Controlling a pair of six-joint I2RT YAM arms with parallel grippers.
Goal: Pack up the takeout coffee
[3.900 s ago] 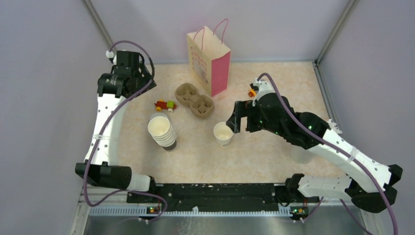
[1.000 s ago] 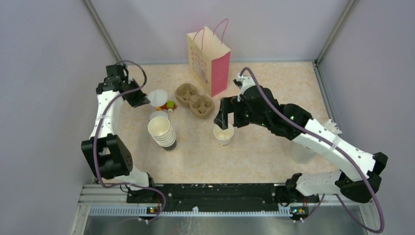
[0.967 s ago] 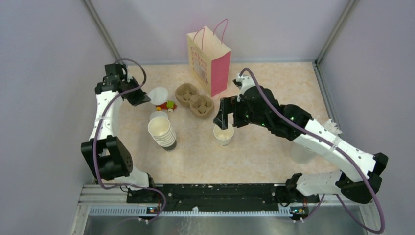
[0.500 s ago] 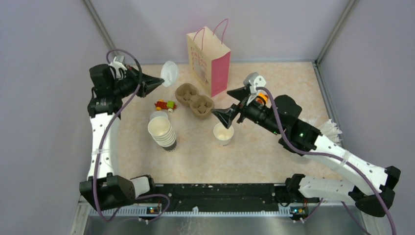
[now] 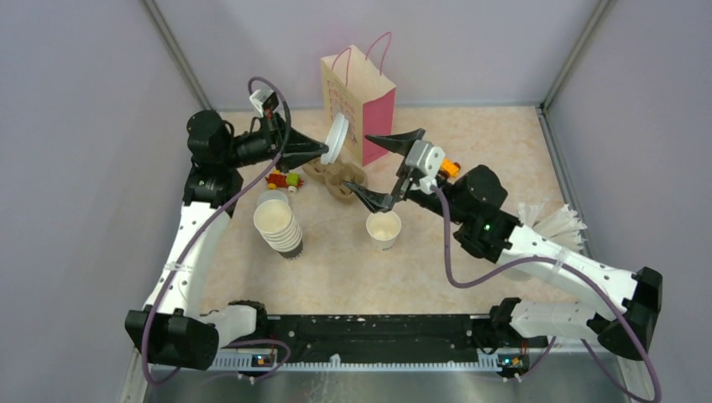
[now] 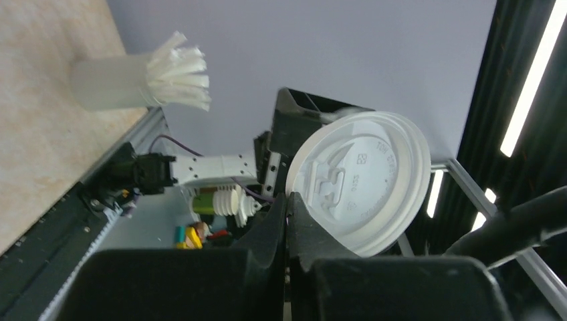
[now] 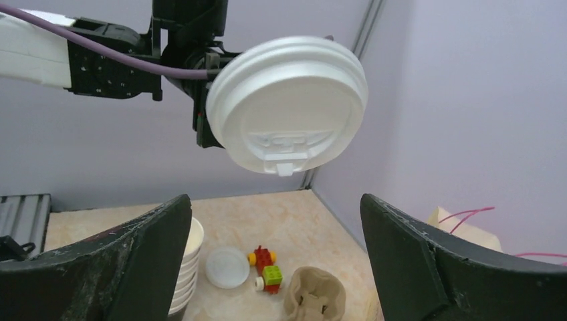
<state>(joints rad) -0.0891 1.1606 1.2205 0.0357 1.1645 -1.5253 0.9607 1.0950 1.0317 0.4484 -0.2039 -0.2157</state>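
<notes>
The takeout coffee's small white paper cup stands open-topped on the table. Its round white lid hangs in the air on edge, above the cardboard cup carrier. My left gripper is shut on the lid's rim, as the left wrist view shows: lid, gripper. My right gripper stands wide open above the cup, facing the lid, with nothing between its fingers.
A cream and pink paper bag stands at the back. A stack of nested cups, a spare lid and a toy brick car lie left of the carrier. A cup of white sticks stands right.
My left arm has lifted the lid off the table's left side and swung it right, over the carrier. My right gripper has risen off the cup and turned to face the lid.
</notes>
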